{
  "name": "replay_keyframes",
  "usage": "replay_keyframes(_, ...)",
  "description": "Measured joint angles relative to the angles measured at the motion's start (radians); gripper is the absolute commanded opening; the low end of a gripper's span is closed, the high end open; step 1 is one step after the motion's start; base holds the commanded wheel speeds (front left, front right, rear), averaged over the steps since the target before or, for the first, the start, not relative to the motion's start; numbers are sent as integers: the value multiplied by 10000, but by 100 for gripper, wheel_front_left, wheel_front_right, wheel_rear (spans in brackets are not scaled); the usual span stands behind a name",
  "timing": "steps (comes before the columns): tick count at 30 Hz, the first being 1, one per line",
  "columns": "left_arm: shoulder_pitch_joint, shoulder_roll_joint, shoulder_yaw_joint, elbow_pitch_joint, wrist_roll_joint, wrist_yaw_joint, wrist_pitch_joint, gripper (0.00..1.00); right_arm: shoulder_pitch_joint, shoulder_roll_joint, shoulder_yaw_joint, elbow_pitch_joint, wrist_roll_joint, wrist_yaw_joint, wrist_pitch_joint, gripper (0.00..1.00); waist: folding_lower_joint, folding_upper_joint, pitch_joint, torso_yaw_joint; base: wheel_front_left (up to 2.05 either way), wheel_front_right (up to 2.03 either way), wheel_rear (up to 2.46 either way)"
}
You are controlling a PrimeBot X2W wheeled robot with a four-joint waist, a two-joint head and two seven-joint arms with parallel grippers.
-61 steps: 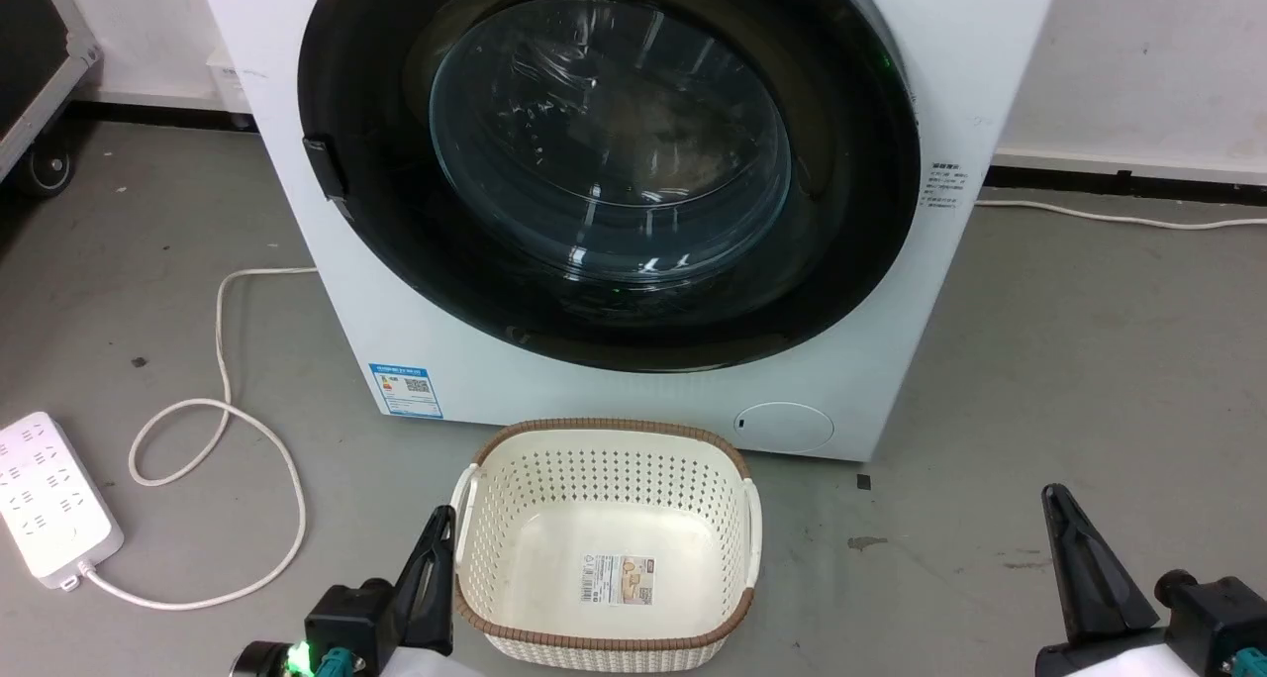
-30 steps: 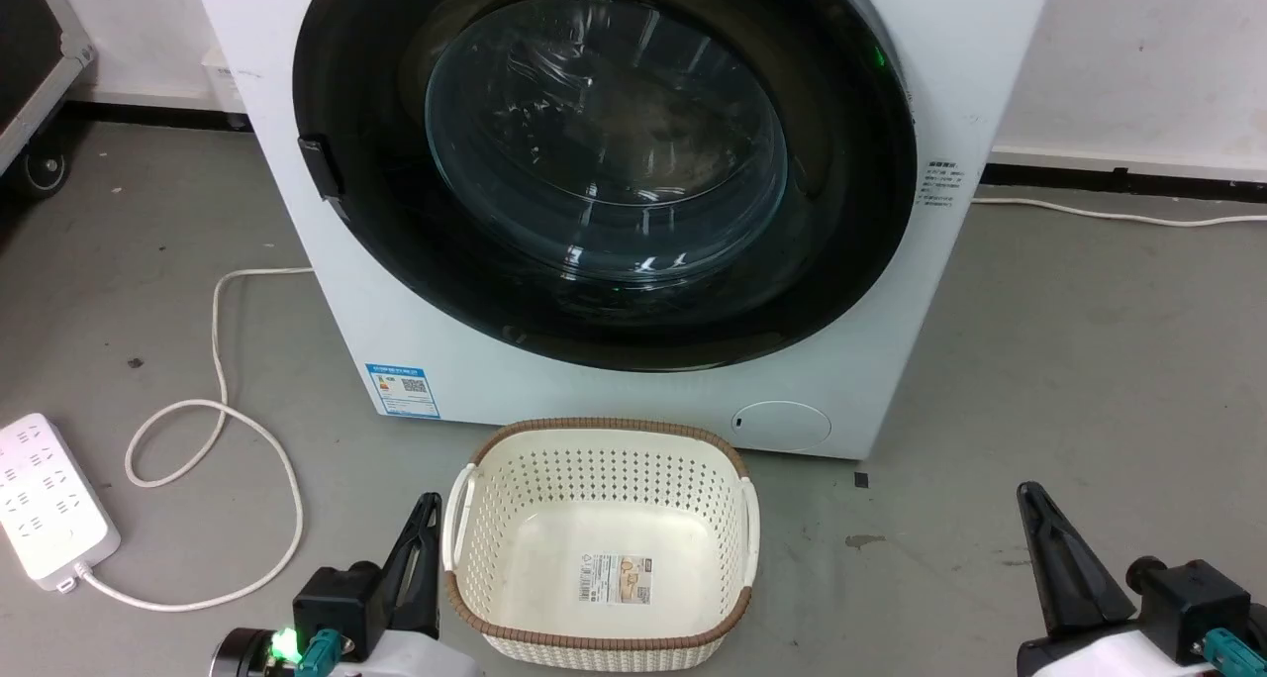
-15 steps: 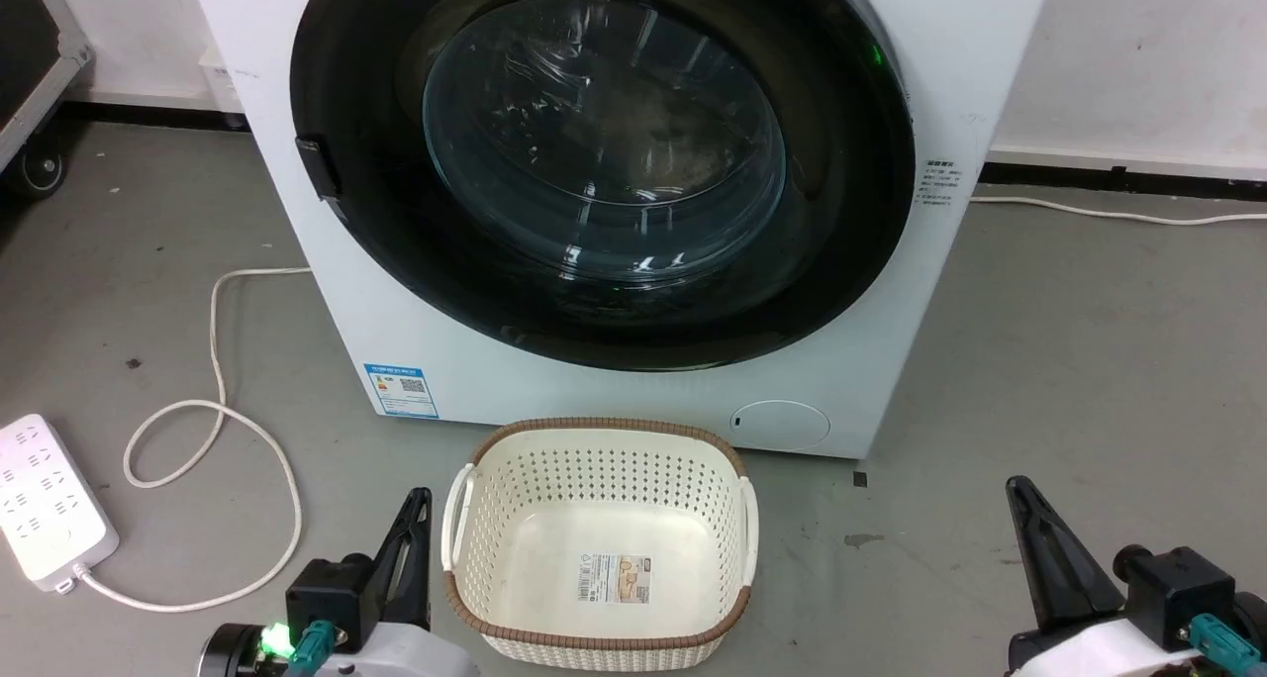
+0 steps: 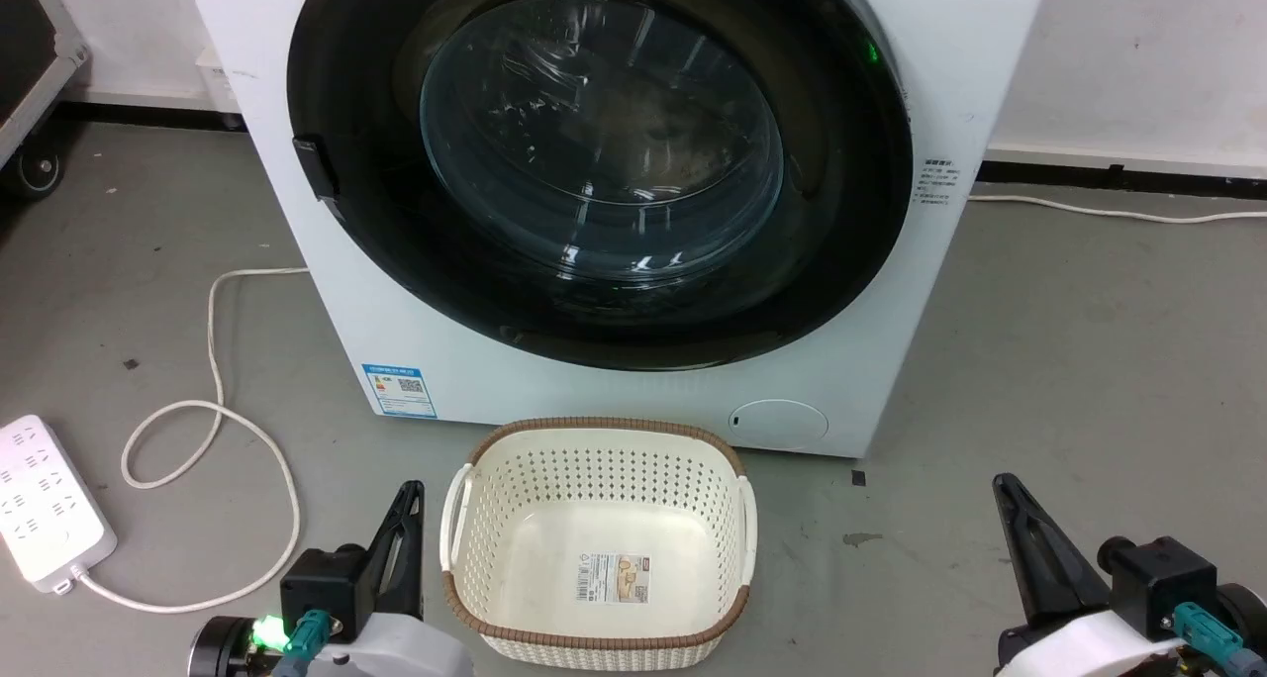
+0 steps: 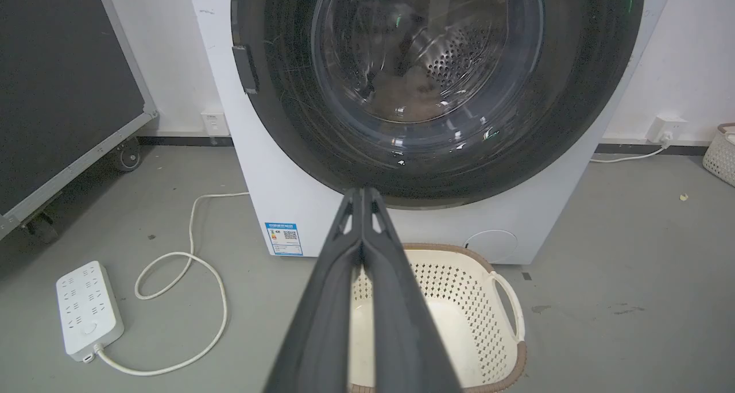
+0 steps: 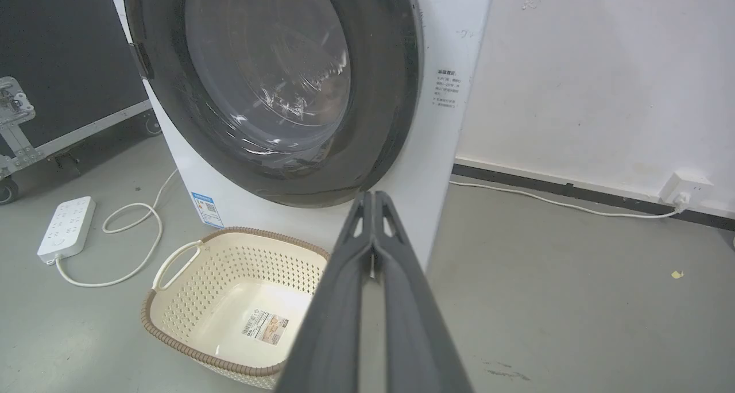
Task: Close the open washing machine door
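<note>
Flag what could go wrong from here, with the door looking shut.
The washing machine door looks flush against the washing machine, but latching cannot be confirmed; it might swing open. The left gripper, shut, sits close beside the basket; a sideways move may knock it. The looped cable on the floor could snag the robot if it rolls left.

Your left gripper [image 4: 410, 494], two long dark tapered fingers on a black wrist block [image 4: 322, 588], sits at the lower left of the head view. Its fingers are pressed flat together, empty, pointing up and leaning slightly right. A green light [image 4: 265, 632] glows on that wrist beside a teal connector [image 4: 305, 629]. Your right gripper [image 4: 1005, 487] sits at the lower right, its dark fingers likewise closed on nothing and leaning slightly left. Its white forearm shell [image 4: 1074, 652] just enters the bottom edge.
</note>
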Motion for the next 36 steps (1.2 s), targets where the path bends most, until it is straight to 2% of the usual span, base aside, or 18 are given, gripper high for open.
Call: replay_keyframes(36,-48,-6,336,-523,343,77,732,0,-224,65,282,-132,-244,0,711,0,0,0,21,-60,0,0,0)
